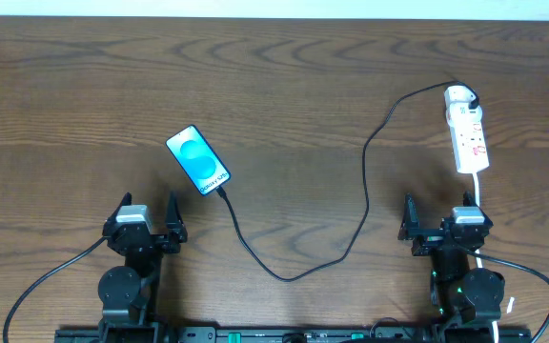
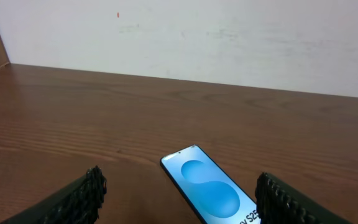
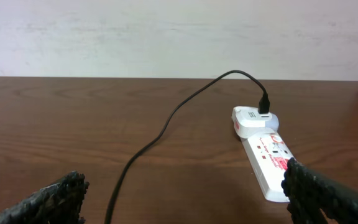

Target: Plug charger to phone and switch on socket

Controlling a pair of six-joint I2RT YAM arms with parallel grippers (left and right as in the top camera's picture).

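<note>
The charger (image 1: 367, 191) appears already seated in the phone (image 1: 198, 160). The phone lies diagonally on the table (image 1: 284, 76) ahead of the left tool (image 1: 148, 205), cable end pointing near-right. The socket (image 1: 467, 133) lies lengthwise, near to far, just ahead of the right tool (image 1: 436, 211). Both tools gape apart, empty. The remaining step is likely pressing a red switch.

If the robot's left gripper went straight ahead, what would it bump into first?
Probably the white wall at the back: the phone lies on the table just ahead of the open left gripper, slightly right of centre. The gripper is high enough to pass above it.
</note>
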